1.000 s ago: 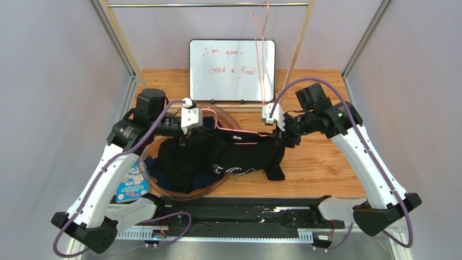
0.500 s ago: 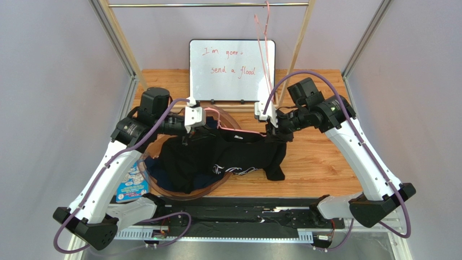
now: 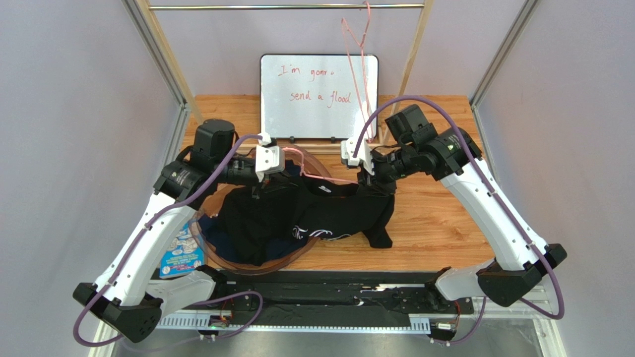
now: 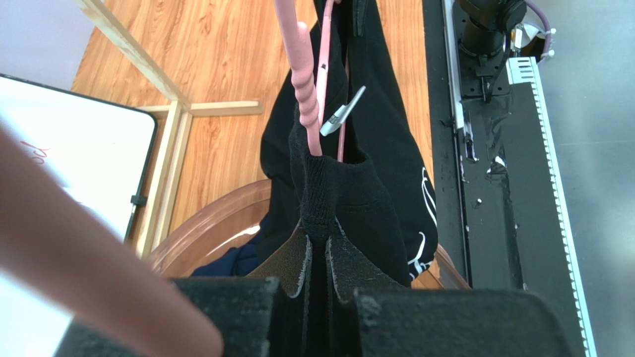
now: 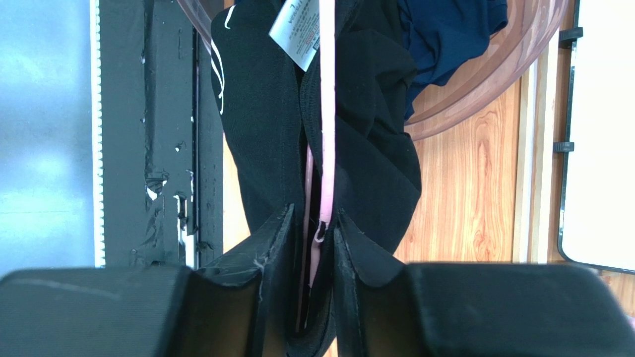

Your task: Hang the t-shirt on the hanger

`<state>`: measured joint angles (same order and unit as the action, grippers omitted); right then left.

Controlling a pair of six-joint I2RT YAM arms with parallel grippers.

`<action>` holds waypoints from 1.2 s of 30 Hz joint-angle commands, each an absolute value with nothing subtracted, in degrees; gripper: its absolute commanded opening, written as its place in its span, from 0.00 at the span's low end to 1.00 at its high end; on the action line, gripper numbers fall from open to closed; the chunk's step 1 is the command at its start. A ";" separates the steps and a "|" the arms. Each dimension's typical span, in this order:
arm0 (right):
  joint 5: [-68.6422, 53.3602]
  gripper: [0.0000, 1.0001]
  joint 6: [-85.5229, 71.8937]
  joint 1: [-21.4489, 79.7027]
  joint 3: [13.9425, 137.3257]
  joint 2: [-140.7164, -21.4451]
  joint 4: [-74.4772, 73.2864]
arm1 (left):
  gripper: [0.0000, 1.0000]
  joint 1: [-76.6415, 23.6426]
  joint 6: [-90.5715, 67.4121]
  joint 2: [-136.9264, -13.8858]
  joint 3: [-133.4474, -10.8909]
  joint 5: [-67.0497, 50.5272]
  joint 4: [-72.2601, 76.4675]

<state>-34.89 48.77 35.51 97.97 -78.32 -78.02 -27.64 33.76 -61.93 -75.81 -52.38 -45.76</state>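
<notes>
Right end effector (image 5: 313, 223) has shifted inward toward the left one; the garment is partly threaded and not yet seated.

The black short-sleeved t-shirt with white script print (image 3: 313, 216) hangs between the two arms, above the wooden table (image 3: 447, 216) and the rim of the round brown translucent basket (image 3: 223, 256). The left end effector (image 4: 326, 249) is clamped on the ribbed collar fabric, and the thin pink wire hanger (image 4: 307, 104) rises through the neck opening just beyond it. The right end effector is narrow around the hanger's wire and the shoulder fabric, but a firm grip cannot be confirmed. Since a second ago, less bare wire shows between the arms. In my judgement the right shoulder is being worked over the hanger's end. The risk is fabric slipping off.
</notes>
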 commanded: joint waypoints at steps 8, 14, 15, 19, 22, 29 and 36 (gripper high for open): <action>-36.38 0.91 47.82 31.65 101.60 -73.57 -82.52 | 0.00 -27.77 35.16 -62.05 -77.61 -54.05 -43.50; -36.48 0.74 47.98 28.05 97.74 -68.48 -86.66 | 0.00 -27.77 35.24 -61.61 -77.08 -54.23 -43.94; -36.21 0.69 48.25 27.69 96.69 -68.03 -86.66 | 0.00 -27.77 35.24 -61.52 -77.17 -54.05 -44.03; -36.56 0.52 48.52 26.46 95.45 -68.20 -86.49 | 0.00 -27.77 35.24 -61.70 -77.34 -54.23 -44.12; -36.65 0.47 48.78 26.46 96.06 -69.43 -86.22 | 0.00 -27.77 34.98 -61.79 -77.61 -54.49 -44.21; -38.32 0.44 49.75 26.46 96.50 -71.19 -86.31 | 0.00 -27.77 34.72 -61.52 -77.43 -54.32 -44.03; -39.29 0.01 49.48 26.89 98.87 -72.95 -86.49 | 0.00 -27.77 34.98 -61.44 -77.26 -54.14 -44.03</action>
<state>-37.17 49.45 26.81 96.31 -72.27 -78.59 -27.66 33.91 -62.28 -75.81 -52.31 -45.56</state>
